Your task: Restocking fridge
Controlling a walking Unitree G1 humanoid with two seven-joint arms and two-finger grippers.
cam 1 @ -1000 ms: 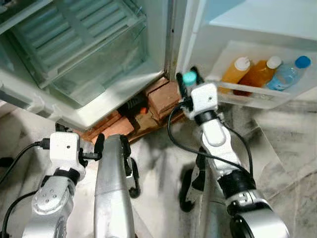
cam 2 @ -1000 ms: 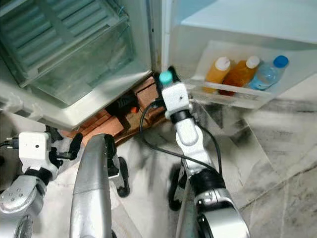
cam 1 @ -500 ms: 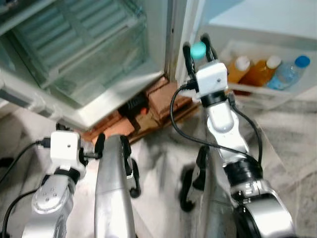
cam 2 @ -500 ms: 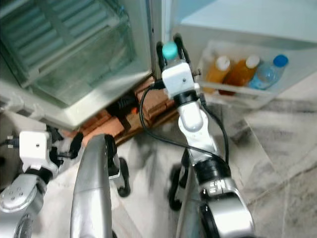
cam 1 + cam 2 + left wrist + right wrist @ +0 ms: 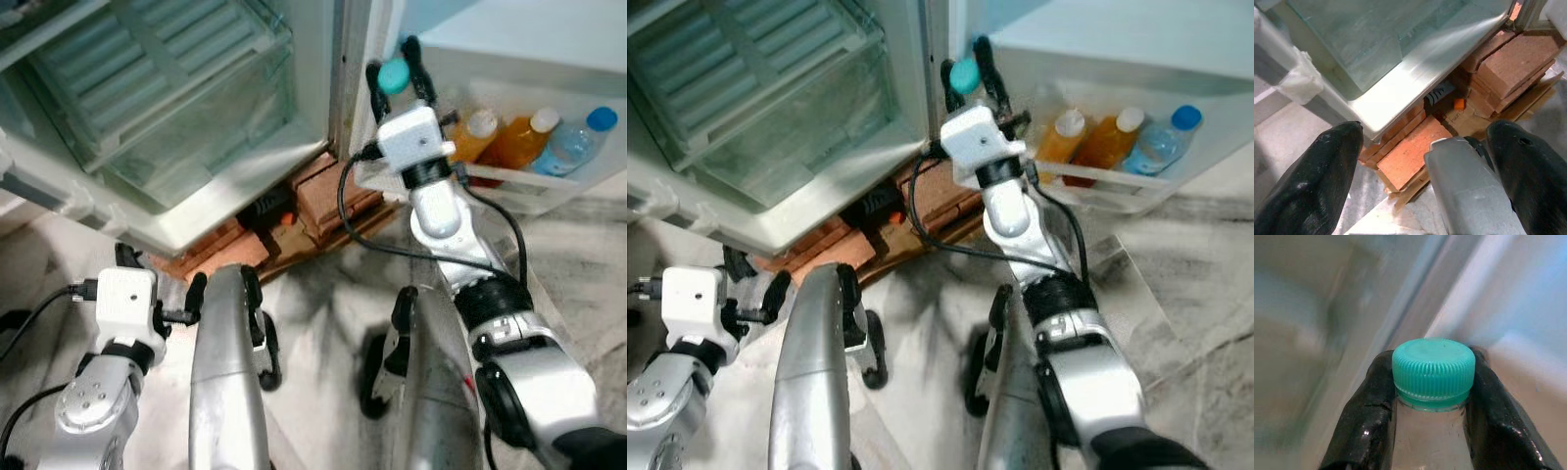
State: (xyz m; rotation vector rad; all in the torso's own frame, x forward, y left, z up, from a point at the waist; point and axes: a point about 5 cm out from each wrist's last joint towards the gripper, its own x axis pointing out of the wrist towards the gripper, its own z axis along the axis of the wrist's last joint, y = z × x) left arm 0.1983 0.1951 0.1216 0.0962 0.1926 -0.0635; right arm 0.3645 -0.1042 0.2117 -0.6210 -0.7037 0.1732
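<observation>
Fridge door shelf (image 5: 529, 191); seemingly clear teal-capped bottle (image 5: 1432, 382)

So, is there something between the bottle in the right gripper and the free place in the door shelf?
Nothing visible blocks it. The right gripper holds the teal-capped bottle above the door shelf's vacant end, beside the two orange bottles and the blue-capped bottle. Only the shelf's front rail lies below its path.

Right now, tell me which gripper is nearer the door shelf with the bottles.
Right. The right gripper, shut on the teal-capped bottle, is raised just beside the door shelf. The left gripper hangs low over the floor, far from it.
</observation>
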